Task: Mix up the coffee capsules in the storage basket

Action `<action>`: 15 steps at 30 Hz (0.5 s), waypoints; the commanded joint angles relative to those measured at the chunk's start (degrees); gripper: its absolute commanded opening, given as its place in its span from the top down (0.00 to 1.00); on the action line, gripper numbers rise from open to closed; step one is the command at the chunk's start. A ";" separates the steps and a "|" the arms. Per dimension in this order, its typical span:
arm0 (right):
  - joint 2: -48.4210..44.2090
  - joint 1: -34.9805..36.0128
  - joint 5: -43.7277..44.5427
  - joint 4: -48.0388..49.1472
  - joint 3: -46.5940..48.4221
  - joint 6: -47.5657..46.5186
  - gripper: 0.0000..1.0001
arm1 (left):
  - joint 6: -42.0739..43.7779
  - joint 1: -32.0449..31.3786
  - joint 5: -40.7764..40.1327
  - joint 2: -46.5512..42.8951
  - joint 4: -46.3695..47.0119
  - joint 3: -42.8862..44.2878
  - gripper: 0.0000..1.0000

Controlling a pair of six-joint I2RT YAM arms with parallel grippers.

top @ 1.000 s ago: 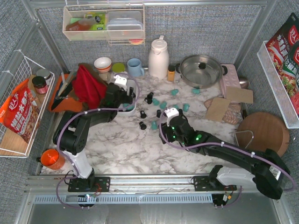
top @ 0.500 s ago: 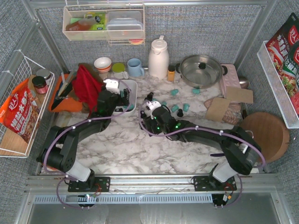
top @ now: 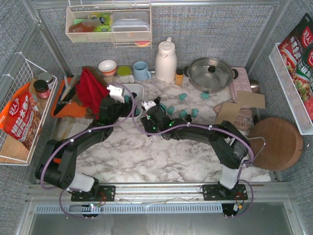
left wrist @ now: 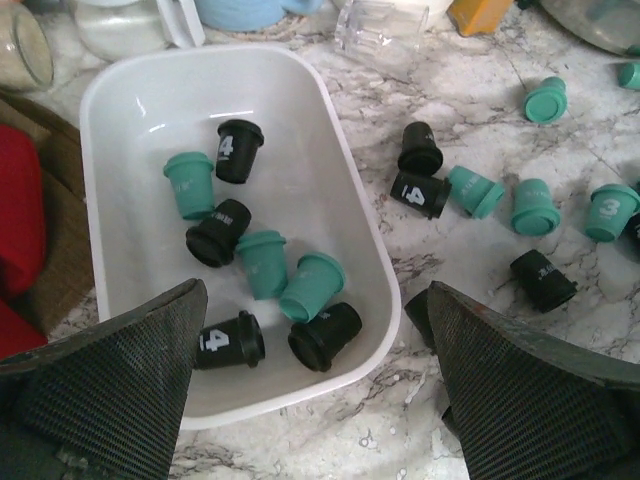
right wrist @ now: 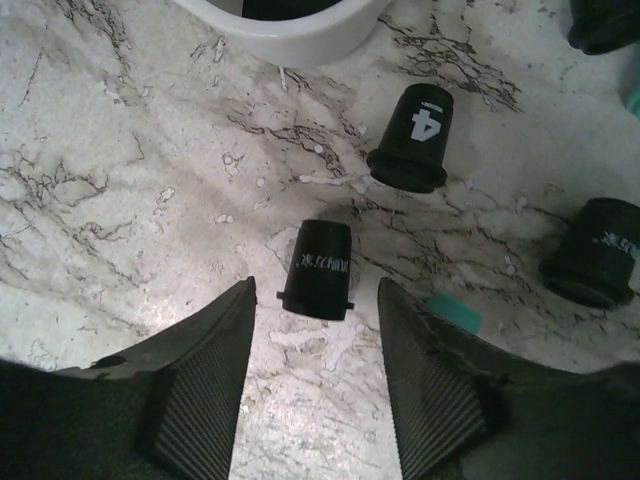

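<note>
The white storage basket (left wrist: 362,228) holds several coffee capsules, teal (left wrist: 190,185) and black (left wrist: 325,337), lying on their sides. More capsules, teal (left wrist: 535,207) and black (left wrist: 420,193), are scattered on the marble to its right. My left gripper (left wrist: 315,390) hangs open above the basket's near rim, with nothing between its fingers. My right gripper (right wrist: 316,300) is open low over the marble. A black capsule (right wrist: 320,262) lies with its rim end between the fingertips, untouched. Another black capsule marked 4 (right wrist: 412,140) lies just beyond, near the basket (right wrist: 290,35).
Behind the basket stand a blue mug (top: 142,71), a white thermos (top: 166,61), a small orange jar (top: 179,77) and a steel pot (top: 210,73). A red cloth (top: 93,88) lies left of the basket. Cardboard pieces (top: 239,105) and a round wooden board (top: 276,139) sit at the right.
My right arm has swung left across the table to the black capsules beside the basket, its jaws narrowing a little. My left gripper has drawn back from the basket and opened wide.
</note>
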 commanded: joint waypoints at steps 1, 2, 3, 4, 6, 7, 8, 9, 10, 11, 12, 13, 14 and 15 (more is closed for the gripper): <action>2.97 0.09 -0.67 -1.38 2.99 -1.36 0.48 | -1.34 0.17 3.40 -0.54 2.83 -2.11 0.01; 3.66 0.09 -0.78 -1.58 3.69 -1.45 0.51 | -1.50 0.17 3.42 -0.57 3.01 -2.45 0.01; 4.48 0.09 -0.78 -1.75 4.21 -1.56 0.53 | -1.51 0.23 3.36 -0.61 2.91 -2.79 0.01; 5.24 0.09 -0.84 -2.00 4.84 -1.70 0.55 | -1.52 0.29 2.97 -0.81 2.66 -3.11 0.01; 6.68 0.09 -0.82 -2.90 6.15 -2.18 0.58 | -1.43 0.28 2.10 -1.29 2.13 -3.57 0.01; 7.24 0.13 -0.74 -3.34 6.77 -2.38 0.59 | -1.43 0.32 1.56 -1.61 1.77 -3.84 0.01; 7.83 0.09 -0.60 -3.90 7.31 -2.64 0.60 | -1.47 0.35 1.00 -2.04 1.28 -4.02 0.01; 8.64 0.09 -0.29 -4.38 8.10 -2.90 0.60 | -1.47 0.35 0.45 -2.46 0.92 -4.24 0.01; 9.10 0.09 0.19 -5.16 8.70 -3.06 0.60 | -1.65 0.34 -0.02 -2.92 0.67 -4.55 0.01; 9.62 0.09 0.71 -6.06 9.26 -3.15 0.61 | -1.77 0.32 -0.55 -3.50 0.66 -4.91 0.01; 10.09 0.09 1.14 -6.84 9.85 -3.29 0.61 | -1.86 0.35 -0.96 -4.14 0.61 -5.35 0.01; 10.49 0.09 1.57 -7.57 10.25 -3.40 0.62 | -1.99 0.34 -1.35 -4.73 0.75 -5.82 0.01; 10.80 0.09 2.02 -8.06 10.60 -3.49 0.62 | -2.04 0.27 -1.66 -5.39 0.77 -6.22 0.01; 11.03 0.09 2.25 -8.66 10.94 -3.51 0.62 | -2.16 0.33 -2.08 -5.92 0.79 -6.62 0.01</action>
